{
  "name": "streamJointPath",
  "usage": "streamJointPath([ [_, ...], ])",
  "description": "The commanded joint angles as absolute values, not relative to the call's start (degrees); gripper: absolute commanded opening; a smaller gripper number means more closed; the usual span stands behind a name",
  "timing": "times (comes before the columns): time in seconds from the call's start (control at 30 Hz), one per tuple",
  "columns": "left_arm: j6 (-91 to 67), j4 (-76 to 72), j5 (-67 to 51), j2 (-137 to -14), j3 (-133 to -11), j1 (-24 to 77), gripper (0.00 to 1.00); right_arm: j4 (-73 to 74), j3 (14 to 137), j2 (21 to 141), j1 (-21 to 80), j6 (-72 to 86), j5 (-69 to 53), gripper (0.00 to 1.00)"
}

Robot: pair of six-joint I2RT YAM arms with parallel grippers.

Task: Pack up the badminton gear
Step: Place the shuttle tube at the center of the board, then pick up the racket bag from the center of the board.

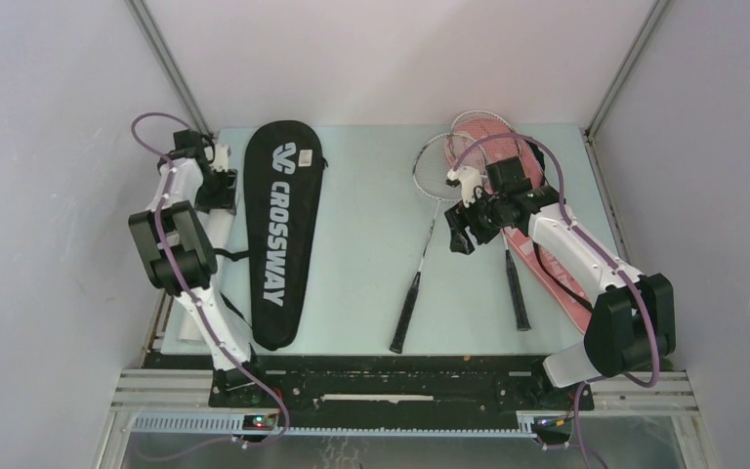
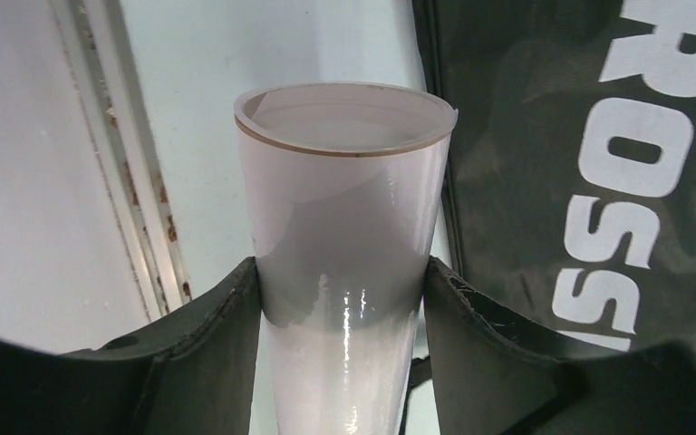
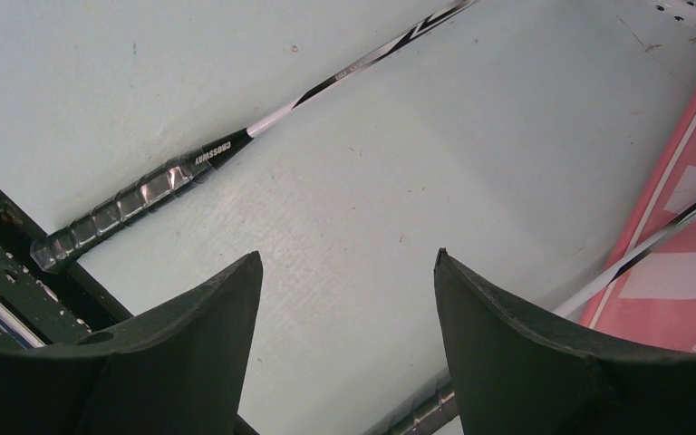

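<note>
Closest, the left claw (image 2: 343, 265) is clamped on the long white tube (image 2: 344, 181) at the desk's (image 1: 361, 195) left edge, beside the black CROSSWAY cover (image 1: 278, 234). Right claw (image 3: 349, 263) hangs, jaws apart, over the desk between the white-framed racket (image 3: 263, 122) and pink cover (image 3: 689, 263).

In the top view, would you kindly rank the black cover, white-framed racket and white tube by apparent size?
1. black cover
2. white-framed racket
3. white tube, unsure: the left arm hides much of it
</note>
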State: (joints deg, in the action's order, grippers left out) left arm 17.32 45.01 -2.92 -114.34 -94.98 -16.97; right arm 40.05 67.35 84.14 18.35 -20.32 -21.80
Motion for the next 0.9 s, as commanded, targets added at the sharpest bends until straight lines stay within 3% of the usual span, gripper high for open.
streamJointPath([
  [0.0, 16.1, 47.6, -3.4, -117.2, -100.6, -17.1, 0.57, 40.0, 67.8, 84.0, 18.0, -20.8, -22.7, 0.77],
  [0.1, 15.0, 48.9, -5.6, -117.0, -101.4, -17.1, 0.8, 40.0, 67.8, 84.0, 18.1, -20.8, -22.7, 0.78],
  [0.13, 14.4, 48.1, -6.7, -115.9, -100.8, -17.1, 0.94, 40.1, 67.8, 84.0, 18.1, -20.8, -22.7, 0.78],
  [0.17, 13.5, 46.9, -7.5, -114.2, -99.8, -16.9, 0.99, 40.1, 67.8, 84.0, 18.0, -20.8, -22.7, 0.77],
  [0.43, 11.4, 34.8, -3.9, -103.2, -91.0, -6.3, 1.0, 39.9, 67.9, 84.2, 18.1, -20.8, -22.6, 0.77],
  [0.5, 10.5, 34.3, -3.1, -105.5, -93.1, -3.0, 0.98, 40.0, 67.8, 84.1, 18.0, -20.9, -22.5, 0.77],
  [0.67, 8.0, 40.2, -4.1, -117.5, -105.0, 3.8, 0.82, 40.2, 67.8, 83.7, 17.6, -21.1, -22.6, 0.77],
  [0.87, 8.7, 45.3, -2.8, -129.0, -114.4, 8.6, 0.79, 39.9, 67.1, 83.5, 17.1, -21.1, -22.8, 0.77],
])
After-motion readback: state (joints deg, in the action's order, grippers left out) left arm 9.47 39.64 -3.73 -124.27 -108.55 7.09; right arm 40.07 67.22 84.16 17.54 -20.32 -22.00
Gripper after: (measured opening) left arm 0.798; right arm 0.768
